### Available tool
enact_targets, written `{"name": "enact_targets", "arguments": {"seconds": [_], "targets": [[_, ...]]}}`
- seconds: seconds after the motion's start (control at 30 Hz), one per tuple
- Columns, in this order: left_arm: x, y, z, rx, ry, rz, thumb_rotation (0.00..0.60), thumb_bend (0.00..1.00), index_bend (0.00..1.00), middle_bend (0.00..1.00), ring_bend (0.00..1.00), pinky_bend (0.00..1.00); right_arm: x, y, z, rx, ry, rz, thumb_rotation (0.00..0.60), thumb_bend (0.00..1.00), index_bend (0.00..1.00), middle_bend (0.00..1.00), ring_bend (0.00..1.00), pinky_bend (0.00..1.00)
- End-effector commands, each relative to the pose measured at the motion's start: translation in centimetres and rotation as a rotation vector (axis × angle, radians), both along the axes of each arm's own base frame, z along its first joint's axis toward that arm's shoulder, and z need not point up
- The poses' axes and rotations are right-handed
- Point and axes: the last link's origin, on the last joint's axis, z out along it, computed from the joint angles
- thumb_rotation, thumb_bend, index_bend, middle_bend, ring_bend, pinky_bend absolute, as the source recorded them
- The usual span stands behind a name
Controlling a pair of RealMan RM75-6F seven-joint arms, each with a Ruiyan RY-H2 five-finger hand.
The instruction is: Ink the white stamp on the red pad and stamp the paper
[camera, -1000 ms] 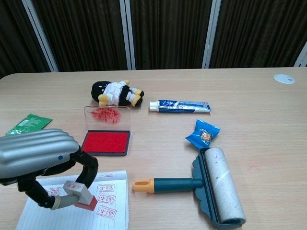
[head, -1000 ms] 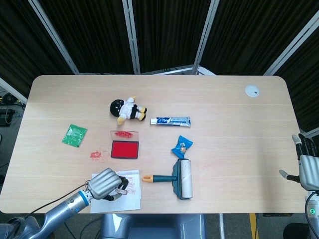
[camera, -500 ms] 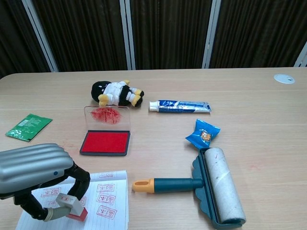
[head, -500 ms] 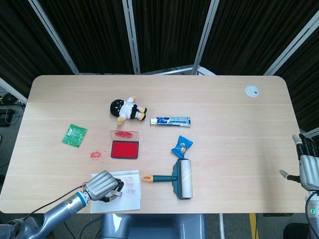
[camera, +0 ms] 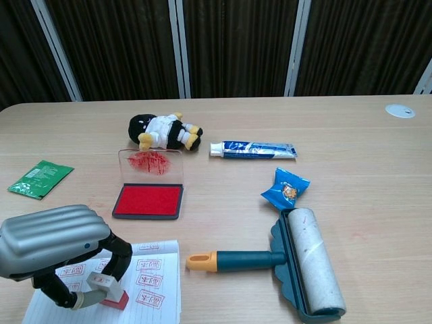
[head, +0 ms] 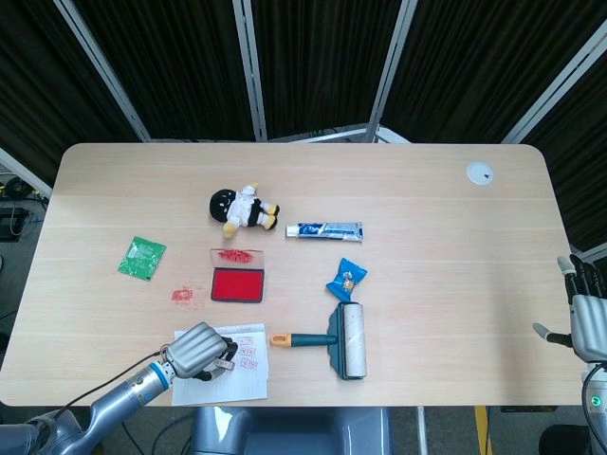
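left hand (camera: 57, 248) of mine grips the white stamp (camera: 103, 289), its red face down on the paper (camera: 152, 287) at the counter's (head: 427, 237) near edge. red pad (camera: 148, 200) lies open just beyond. right hand (head: 586, 318) hangs off the counter's right edge, fingers spread, holding nothing.
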Motion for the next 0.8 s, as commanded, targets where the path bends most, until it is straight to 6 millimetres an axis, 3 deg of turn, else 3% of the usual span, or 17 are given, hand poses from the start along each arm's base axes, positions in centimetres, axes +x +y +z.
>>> {"name": "enact_targets", "arguments": {"seconds": [0.03,0.8], "targets": [[-0.1,0.0,-0.2,-0.003,0.004,0.001,0.6,0.51,0.61,0.57,0.84,0.85,0.0,0.0,0.0,0.001,0.0,0.0,0.6,0.0,0.0,0.0,0.0,0.0],[-1.1,-0.5,-1.4,-0.019,0.038,0.006,0.6,0.51,0.61,0.57,0.84,0.85,-0.1,0.0,0.0,0.003,0.002,-0.003,0.6,0.0,0.0,0.0,0.0,0.0]]}}
